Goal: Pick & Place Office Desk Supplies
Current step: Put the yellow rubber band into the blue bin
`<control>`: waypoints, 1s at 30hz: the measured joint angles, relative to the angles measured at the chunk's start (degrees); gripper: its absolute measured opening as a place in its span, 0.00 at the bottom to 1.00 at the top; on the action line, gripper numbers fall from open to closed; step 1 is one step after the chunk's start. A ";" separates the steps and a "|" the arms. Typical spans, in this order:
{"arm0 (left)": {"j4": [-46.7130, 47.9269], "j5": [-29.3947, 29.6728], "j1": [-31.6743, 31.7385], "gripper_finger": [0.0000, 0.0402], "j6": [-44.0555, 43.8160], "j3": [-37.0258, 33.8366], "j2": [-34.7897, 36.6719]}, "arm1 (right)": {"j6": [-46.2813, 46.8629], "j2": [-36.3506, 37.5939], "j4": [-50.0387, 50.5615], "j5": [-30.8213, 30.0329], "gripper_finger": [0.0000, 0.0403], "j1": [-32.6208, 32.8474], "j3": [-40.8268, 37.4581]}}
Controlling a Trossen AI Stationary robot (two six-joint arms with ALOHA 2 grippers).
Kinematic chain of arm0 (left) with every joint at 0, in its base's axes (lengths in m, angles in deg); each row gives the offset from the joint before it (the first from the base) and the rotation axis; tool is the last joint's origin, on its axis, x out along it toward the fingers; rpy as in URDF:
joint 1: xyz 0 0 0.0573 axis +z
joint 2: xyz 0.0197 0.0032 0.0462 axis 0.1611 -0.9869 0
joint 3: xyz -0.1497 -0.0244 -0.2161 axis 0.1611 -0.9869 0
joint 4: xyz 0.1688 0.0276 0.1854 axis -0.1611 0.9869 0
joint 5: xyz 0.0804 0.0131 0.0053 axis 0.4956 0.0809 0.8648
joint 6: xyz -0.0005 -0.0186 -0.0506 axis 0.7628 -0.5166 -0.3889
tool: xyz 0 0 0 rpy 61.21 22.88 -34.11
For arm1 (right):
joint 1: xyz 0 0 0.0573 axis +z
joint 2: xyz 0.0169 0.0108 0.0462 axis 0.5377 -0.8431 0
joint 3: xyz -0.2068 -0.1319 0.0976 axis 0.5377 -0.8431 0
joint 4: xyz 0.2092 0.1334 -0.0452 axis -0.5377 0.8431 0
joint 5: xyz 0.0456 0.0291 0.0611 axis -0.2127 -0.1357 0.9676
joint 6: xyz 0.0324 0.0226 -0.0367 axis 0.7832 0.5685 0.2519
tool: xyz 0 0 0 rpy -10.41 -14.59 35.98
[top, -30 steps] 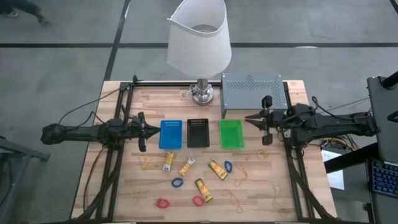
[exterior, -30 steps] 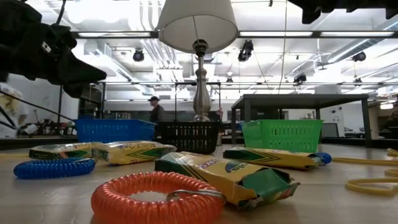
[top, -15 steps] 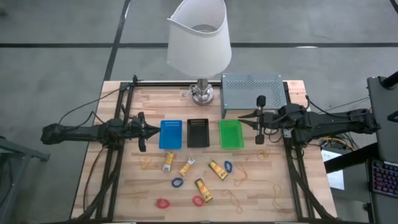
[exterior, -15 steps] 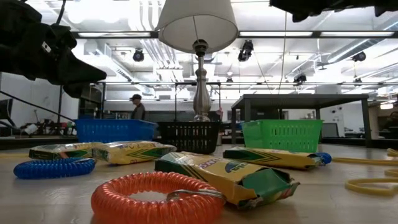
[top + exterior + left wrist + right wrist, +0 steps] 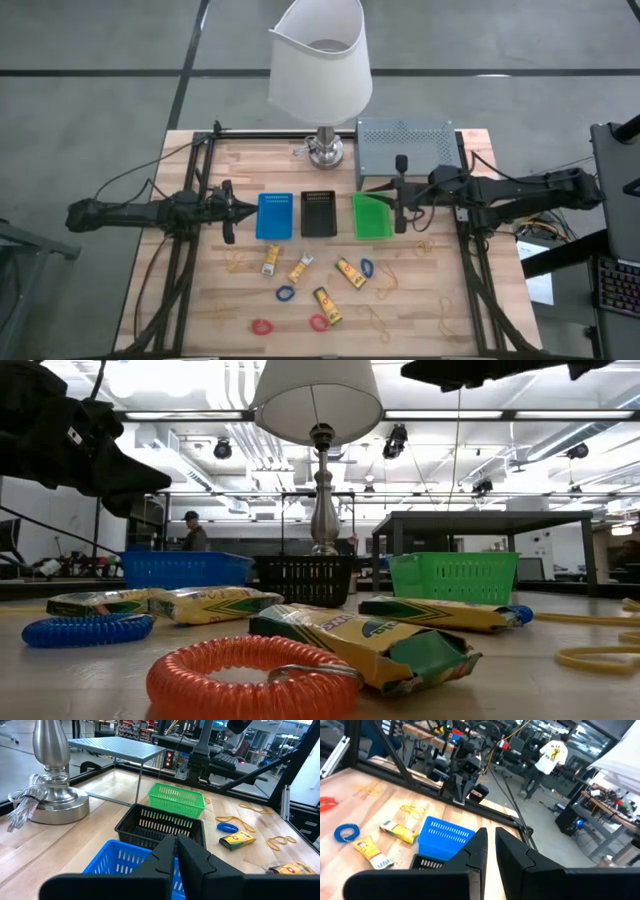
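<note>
Right gripper point(image 5: 384, 197) narrow, empty, above green tray point(image 5: 371, 216) a little right of worktop's middle. Left gripper point(image 5: 250, 208) also narrow, empty, beside blue tray point(image 5: 274, 215). Yellow packets point(image 5: 349, 272), rings point(image 5: 285, 294), rubber bands point(image 5: 384, 289) scattered toward front edge.

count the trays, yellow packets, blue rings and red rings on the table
trays: 3
yellow packets: 4
blue rings: 2
red rings: 2
total: 11
</note>
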 joint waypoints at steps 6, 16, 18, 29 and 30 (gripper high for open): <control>0.15 -1.04 -0.02 0.07 0.02 0.00 -0.02 | -1.98 -3.73 0.10 0.02 0.08 -0.01 2.11; 0.15 -1.05 -0.02 0.07 0.02 0.00 0.00 | -4.46 -6.35 0.02 0.04 0.08 -0.02 3.38; 0.14 -1.05 -0.02 0.07 -0.37 0.00 0.02 | -4.47 -6.29 0.13 0.04 0.08 -0.02 3.35; -16.08 2.00 0.02 0.07 -0.67 0.00 -0.24 | -4.28 -5.62 0.02 0.15 0.08 -0.01 3.30; -17.71 1.99 0.02 0.07 0.66 0.00 -0.24 | -4.29 -5.57 0.10 0.15 0.08 -0.02 3.29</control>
